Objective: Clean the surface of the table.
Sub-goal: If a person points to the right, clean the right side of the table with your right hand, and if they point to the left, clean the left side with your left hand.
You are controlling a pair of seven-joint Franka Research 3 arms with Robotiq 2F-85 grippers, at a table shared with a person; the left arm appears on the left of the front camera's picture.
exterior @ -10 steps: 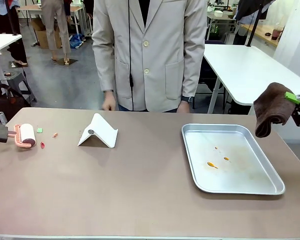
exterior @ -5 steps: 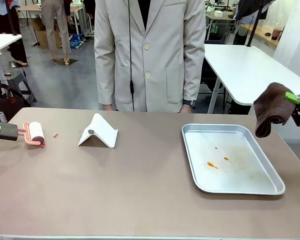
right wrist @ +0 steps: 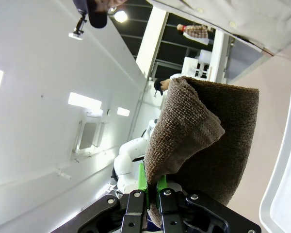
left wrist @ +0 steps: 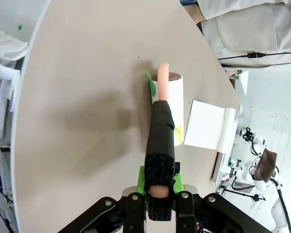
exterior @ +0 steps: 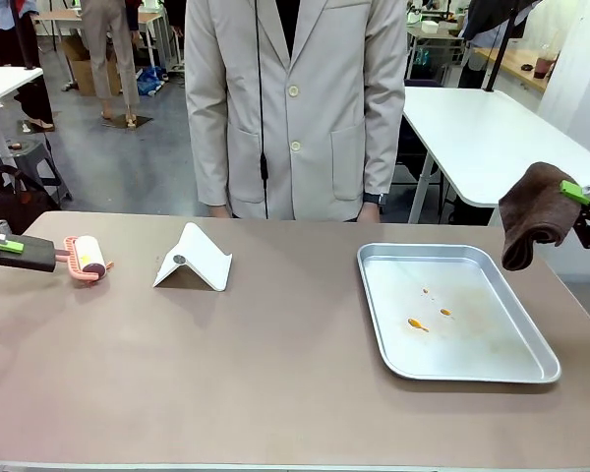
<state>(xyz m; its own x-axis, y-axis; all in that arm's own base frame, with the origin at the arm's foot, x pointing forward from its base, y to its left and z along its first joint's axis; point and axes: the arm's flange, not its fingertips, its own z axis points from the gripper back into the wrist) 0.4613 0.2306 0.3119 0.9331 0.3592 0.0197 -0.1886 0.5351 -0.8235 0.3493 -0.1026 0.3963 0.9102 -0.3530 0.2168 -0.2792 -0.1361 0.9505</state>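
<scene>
Table (exterior: 275, 383) lies under tray (exterior: 472, 377): rigid, smooth, to be wiped, not gripped. Lint roller (exterior: 87, 258) is clamped by its handle in left gripper (exterior: 8, 247), well left of tray. Brown cloth (exterior: 531, 221) is pinched in right gripper (exterior: 572, 195), beside tray.

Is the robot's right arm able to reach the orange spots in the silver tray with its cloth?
Probably yes. The right gripper holds the brown cloth in the air beside the tray's far right corner, and nothing stands between it and the orange spots.

On the table (exterior: 275, 383): roller (exterior: 87, 258) left; stand (exterior: 193, 260) middle; tray (exterior: 482, 339) right.
</scene>
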